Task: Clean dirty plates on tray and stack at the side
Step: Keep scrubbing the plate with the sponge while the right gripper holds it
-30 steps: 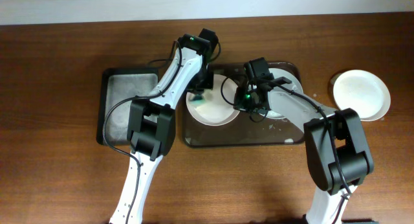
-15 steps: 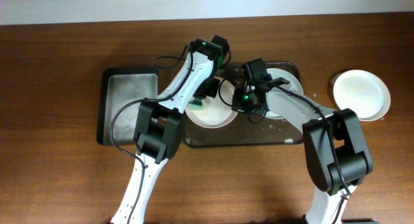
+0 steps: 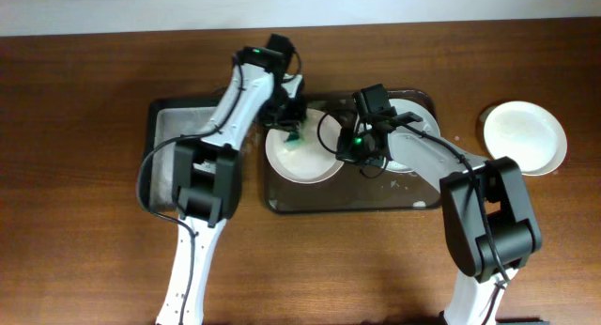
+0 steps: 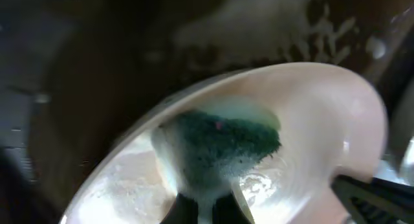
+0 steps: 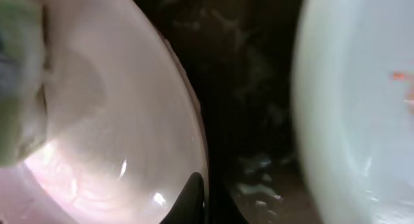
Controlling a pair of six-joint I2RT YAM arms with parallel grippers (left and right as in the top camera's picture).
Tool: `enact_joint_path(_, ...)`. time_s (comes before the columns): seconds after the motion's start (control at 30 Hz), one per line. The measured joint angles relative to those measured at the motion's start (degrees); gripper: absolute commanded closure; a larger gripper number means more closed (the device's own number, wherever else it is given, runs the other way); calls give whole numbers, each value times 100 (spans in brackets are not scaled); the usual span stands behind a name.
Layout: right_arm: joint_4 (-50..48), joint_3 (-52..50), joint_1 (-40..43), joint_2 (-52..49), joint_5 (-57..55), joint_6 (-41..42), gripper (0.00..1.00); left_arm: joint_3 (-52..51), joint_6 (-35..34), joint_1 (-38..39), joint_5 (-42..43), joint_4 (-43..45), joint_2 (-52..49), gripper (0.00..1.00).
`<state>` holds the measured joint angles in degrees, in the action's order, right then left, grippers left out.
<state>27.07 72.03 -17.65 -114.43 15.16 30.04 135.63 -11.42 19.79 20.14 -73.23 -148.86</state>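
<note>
Table [image 3: 84, 269]: was brown wood.
Centre: large tray [image 3: 347, 210].
Left: smaller tray [image 3: 188, 123].
Right: one white plate [image 3: 524, 137].

Overhead, soft even light falls on the tray [image 3: 347, 192], with faint shadows beside it. Both wrist views are dim and blurred; small glints shine on the plate [image 4: 323, 120] in the tray.

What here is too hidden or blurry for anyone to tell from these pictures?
- Overhead: the right arm covers most of the round white plate at the right of the dark rectangular tray; its dirt is unreadable.
- Right wrist: the bottom edge leaves both fingertips of the right pincer; grip unclear.
- Left wrist: blur hides smears on the white plate under the green sponge.
</note>
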Motion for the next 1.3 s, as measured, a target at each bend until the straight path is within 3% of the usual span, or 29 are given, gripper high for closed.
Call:
enact_joint_path(0.2, -186, -55, 192, -105, 654, -4, 96, -15, 216, -413, 815, -28, -72, 100)
enact_joint_path(0.4, -205, -140, 289, -146, 1115, -94, 96, -17, 1040, -407, 1738, -221, -74, 100)
enact_joint_path(0.63, -208, -164, 289, -157, 1244, -179, 96, -26, 1681, -407, 1899, -927, -74, 100)
enact_joint_path(0.73, -219, -170, 289, -157, 1283, -177, 96, -26, 1410, -404, 1340, -907, -74, 100)
enact_joint_path(0.83, -234, -170, 289, -157, 1303, -177, 96, 0, 422, -376, 146, -866, -63, 100)
enact_joint_path(1.0, -339, -170, 286, -162, 1329, -177, 96, 120, -584, -201, -1421, -944, 44, 100)
enact_joint_path(1.17, -400, -170, 212, -195, 1370, -175, 96, 227, -979, 11, -2264, -1040, 11, 100)
enact_joint_path(1.3, -356, -170, 221, -195, 1366, -177, 96, 289, -673, 116, -2361, -1233, -20, 100)
